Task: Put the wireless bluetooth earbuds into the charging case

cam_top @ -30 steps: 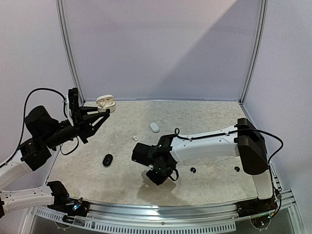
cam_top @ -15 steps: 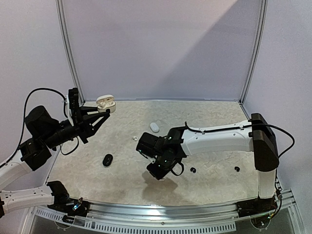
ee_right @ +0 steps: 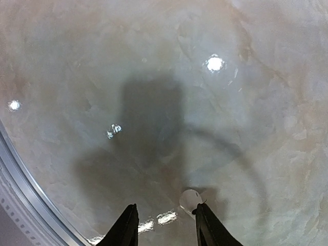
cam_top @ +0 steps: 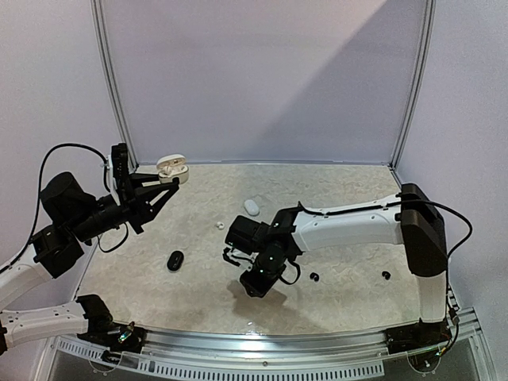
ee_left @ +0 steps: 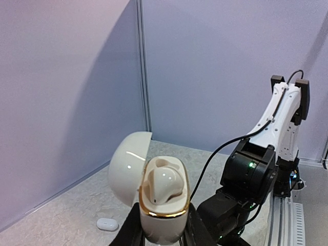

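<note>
My left gripper clamps the open charging case aloft with one earbud already seated, while my right gripper hangs part-open and empty over a loose white bud on the table, black buds yet to go.

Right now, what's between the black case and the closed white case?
One white earbud, roughly midway between black case and closed white case, touching neither; the top view shows it.

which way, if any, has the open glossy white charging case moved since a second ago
No. The open glossy white charging case sits exactly where it was, just right of the grey corner post, clamped in the left gripper.
</note>
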`<state>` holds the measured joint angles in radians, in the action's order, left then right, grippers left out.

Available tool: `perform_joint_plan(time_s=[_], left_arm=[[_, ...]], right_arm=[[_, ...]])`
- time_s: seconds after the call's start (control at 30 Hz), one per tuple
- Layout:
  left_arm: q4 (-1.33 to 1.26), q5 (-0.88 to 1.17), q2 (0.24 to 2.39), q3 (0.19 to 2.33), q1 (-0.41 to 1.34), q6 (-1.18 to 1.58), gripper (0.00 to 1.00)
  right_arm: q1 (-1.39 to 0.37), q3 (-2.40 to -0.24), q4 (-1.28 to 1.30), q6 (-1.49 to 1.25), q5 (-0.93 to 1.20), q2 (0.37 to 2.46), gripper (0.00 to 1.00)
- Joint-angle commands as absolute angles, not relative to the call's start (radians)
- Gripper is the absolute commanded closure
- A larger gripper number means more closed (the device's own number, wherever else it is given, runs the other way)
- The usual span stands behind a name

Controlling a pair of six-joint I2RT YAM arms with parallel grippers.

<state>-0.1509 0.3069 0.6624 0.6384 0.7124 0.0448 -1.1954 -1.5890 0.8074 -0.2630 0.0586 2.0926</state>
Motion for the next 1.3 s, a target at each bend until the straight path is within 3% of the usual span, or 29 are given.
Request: perform_joint_plan(time_s=[0.0, 0.2, 0.73, 0.93, 1.27], left_arm=[[-0.141, 0.314, 0.66, 0.626, 0.696, 0.032, 1.0], [-0.142, 0.315, 0.663, 0.624, 0.697, 0.033, 1.0], [-0.14, 0.314, 0.663, 0.623, 0.696, 0.03, 1.0], [-0.153, 0.392, 0.657, 0.636, 0.696, 0.007, 1.0], [-0.204, 0.705, 0.69, 0.709, 0.696, -0.079, 1.0]], right_arm=[[-1.198, -1.595, 0.809, -0.209, 0.057, 2.142, 0.63], [-1.2, -1.618, 0.825, -0.207, 0.018, 2.175, 0.65], [-1.197, -1.648, 0.85, -0.227, -0.013, 2.152, 0.94], [-1.148, -1.686, 0.824, -0.208, 0.04, 2.001, 0.96], [-1.103, -1.892, 0.626, -0.049, 0.147, 1.65, 0.93]])
